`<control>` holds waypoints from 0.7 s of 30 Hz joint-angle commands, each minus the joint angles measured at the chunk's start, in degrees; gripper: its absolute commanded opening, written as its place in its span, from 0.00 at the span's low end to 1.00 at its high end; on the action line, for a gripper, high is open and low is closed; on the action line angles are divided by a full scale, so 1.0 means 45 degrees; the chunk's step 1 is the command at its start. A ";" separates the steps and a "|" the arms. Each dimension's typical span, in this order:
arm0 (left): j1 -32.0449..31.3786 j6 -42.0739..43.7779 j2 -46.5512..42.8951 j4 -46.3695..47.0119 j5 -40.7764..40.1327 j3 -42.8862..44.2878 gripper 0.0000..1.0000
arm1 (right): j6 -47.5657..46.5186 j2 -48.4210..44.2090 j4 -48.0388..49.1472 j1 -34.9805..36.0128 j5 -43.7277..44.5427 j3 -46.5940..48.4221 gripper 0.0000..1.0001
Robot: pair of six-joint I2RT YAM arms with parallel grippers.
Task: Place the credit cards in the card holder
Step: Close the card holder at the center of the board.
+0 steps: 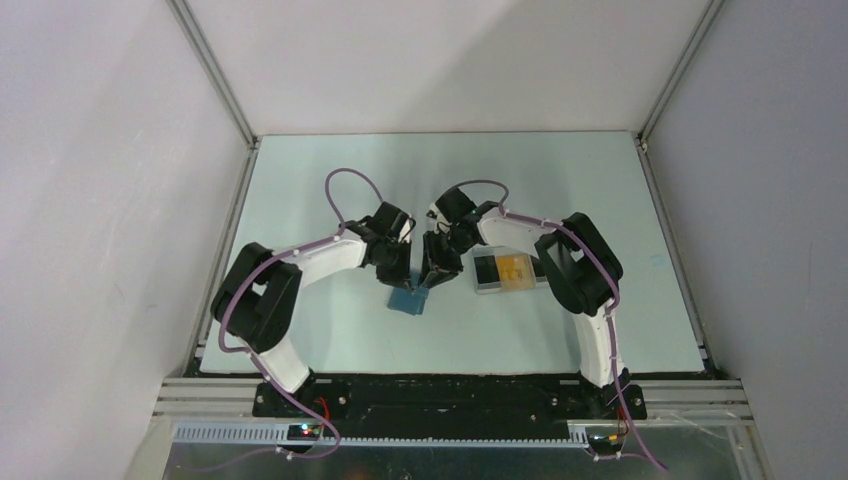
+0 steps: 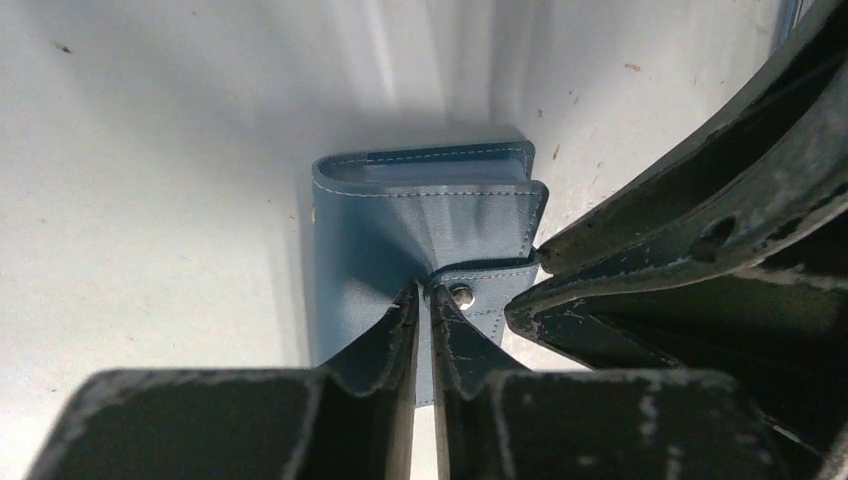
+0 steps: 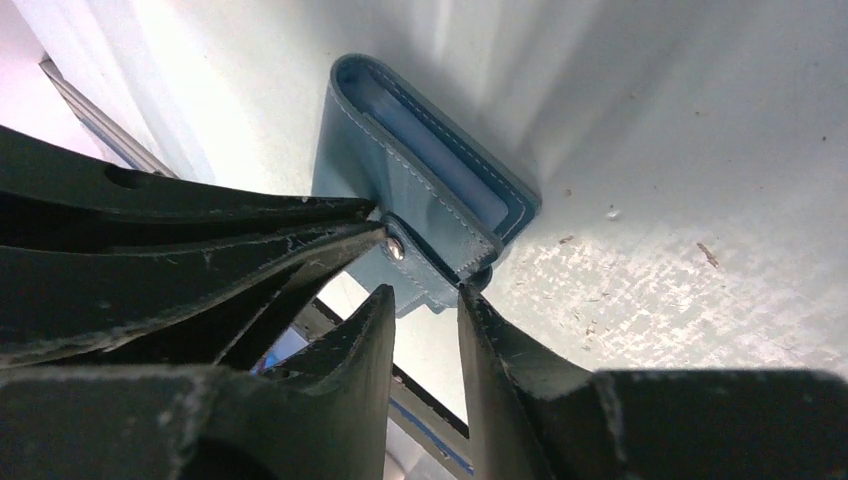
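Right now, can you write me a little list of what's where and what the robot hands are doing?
card holder: blue, folded, on the table
left gripper: shut on the card holder's edge
right gripper: open, tips by the snap strap
credit cards: yellow and black, in the clear tray
clear tray: right of the card holder

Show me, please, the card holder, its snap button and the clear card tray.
card holder (image 2: 430, 225): left wrist view, middle of its blue cover.
snap button (image 3: 396, 250): right wrist view, the metal stud on the strap.
clear tray (image 1: 506, 290): top view, its near rim.
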 commanded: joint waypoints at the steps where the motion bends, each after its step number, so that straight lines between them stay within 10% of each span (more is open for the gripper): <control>1: -0.0042 -0.0049 -0.0512 -0.0766 0.0234 -0.0096 0.17 | -0.0164 0.0139 -0.0120 0.0096 0.0010 0.0696 0.33; 21: 0.0834 -0.0421 -0.0736 0.0637 0.3524 -0.0667 0.23 | -0.0138 0.0578 0.0026 0.0369 0.0079 0.0501 0.22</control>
